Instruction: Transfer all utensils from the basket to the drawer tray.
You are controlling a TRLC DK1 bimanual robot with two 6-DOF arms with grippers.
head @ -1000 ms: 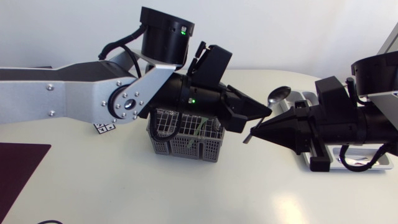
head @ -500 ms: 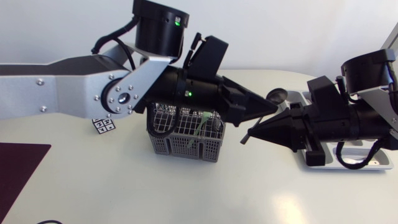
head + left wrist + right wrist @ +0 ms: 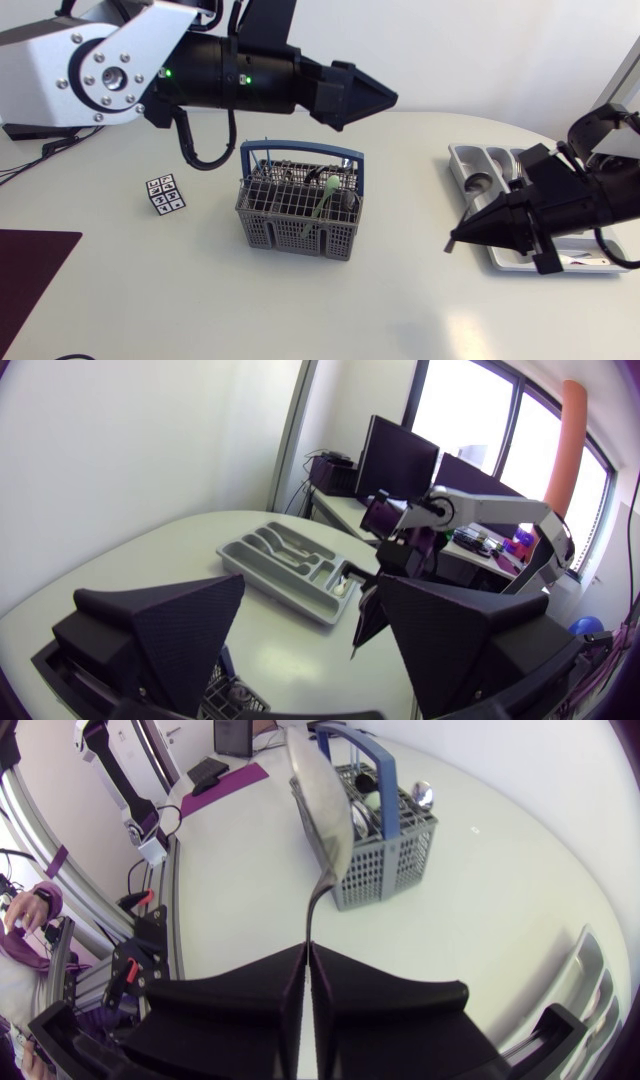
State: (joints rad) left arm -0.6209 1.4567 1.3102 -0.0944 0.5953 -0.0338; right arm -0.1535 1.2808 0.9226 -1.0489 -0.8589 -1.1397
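The grey basket (image 3: 300,235) with a blue handle stands mid-table and holds several utensils, one with a green handle (image 3: 325,200). My right gripper (image 3: 458,238) hovers just left of the grey drawer tray (image 3: 462,158). It is shut on the handle end of a metal spoon (image 3: 322,800), whose bowl rises above the fingers (image 3: 250,990). My left gripper (image 3: 385,100) hangs high above the basket, pointing right. In the left wrist view the left gripper (image 3: 312,595) is open with nothing between its fingers, facing the tray (image 3: 270,565) and my right arm (image 3: 400,550).
A small marker cube (image 3: 165,193) lies left of the basket. A dark purple mat (image 3: 30,270) covers the table's near left corner. The tray (image 3: 590,990) shows beside my right gripper.
My left gripper has opened, let go of the spoon and pulled back up and to the left. My right gripper has carried the spoon to the right, toward the tray.
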